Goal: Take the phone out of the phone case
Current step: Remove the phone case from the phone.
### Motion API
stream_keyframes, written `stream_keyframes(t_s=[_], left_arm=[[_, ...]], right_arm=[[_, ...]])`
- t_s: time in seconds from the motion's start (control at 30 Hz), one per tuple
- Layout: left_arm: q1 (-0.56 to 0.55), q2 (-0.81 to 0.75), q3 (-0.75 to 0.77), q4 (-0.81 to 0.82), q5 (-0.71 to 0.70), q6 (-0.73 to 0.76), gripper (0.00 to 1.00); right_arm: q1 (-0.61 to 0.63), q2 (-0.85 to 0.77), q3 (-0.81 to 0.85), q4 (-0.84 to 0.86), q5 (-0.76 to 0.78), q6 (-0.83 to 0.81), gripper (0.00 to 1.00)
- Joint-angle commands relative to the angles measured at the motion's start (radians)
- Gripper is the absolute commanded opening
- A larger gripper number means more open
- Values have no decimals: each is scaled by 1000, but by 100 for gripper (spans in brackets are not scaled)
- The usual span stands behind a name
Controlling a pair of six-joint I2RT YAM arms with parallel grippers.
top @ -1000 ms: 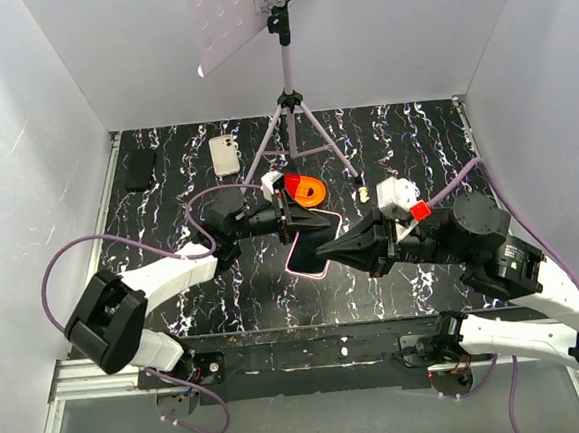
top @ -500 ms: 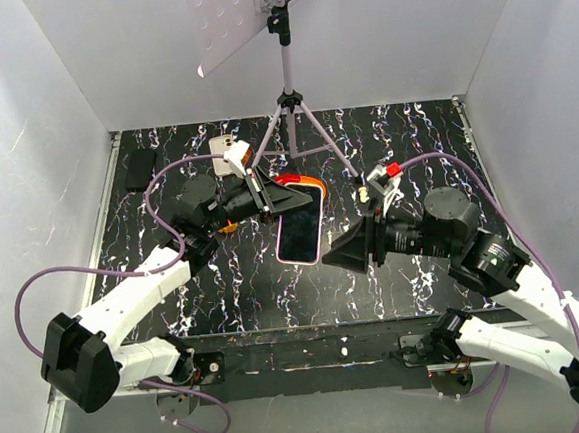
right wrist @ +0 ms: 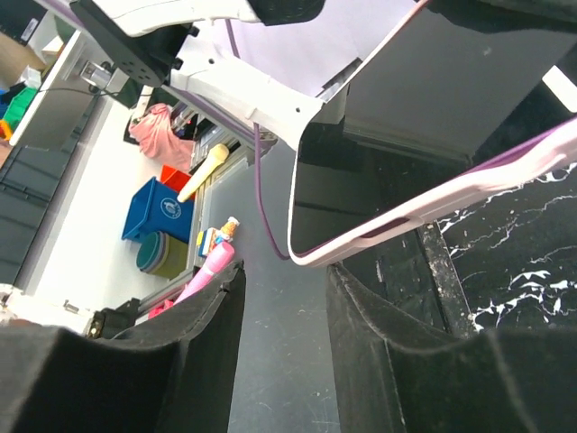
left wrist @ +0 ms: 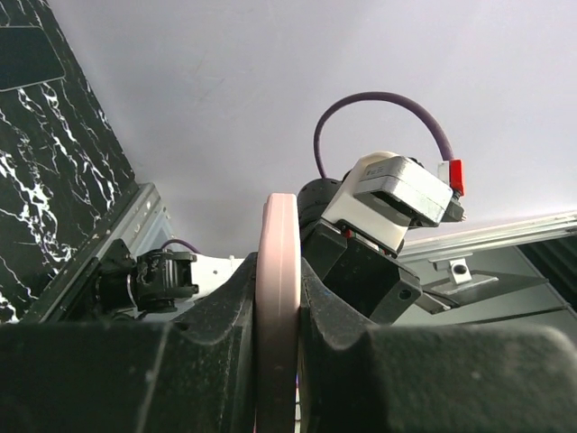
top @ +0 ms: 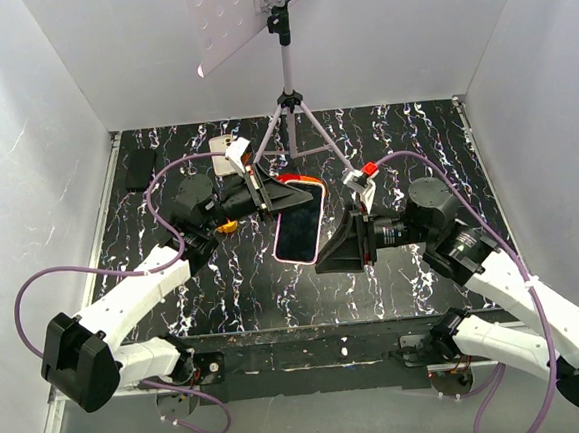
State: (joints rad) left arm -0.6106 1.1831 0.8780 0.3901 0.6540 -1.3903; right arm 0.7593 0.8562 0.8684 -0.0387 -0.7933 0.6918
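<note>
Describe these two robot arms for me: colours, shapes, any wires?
The left arm and right arm have glossy white shells between chunky black round joints. A purple cable loops loosely along each. A small white box tops each wrist, the right one red-tabbed. The jaws are black, wedge-shaped.

Pink-cased phone (top: 300, 226) in left fingers (top: 270, 202)

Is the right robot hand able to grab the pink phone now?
Probably yes. The right gripper stands open by the free end of the phone, nothing between; the left gripper clamps only its far end.
</note>
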Motion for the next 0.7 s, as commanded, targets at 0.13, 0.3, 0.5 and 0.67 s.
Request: stream_keyframes(t_s=[0.13, 0.3, 0.5, 0.67], left_arm=[[8, -37, 15, 79, 27, -45, 0], [6, -62, 4, 73, 3, -46, 0], [6, -111, -28, 41, -73, -33, 0], [6, -119, -45, 47, -79, -39, 0]], right_arm=[[-6, 38, -11, 204, -77, 29, 36], [-5, 52, -28, 243, -43, 60, 40], [-5, 69, -54, 301, -44, 110, 41], [-5, 64, -66, 339, -50, 127, 41]])
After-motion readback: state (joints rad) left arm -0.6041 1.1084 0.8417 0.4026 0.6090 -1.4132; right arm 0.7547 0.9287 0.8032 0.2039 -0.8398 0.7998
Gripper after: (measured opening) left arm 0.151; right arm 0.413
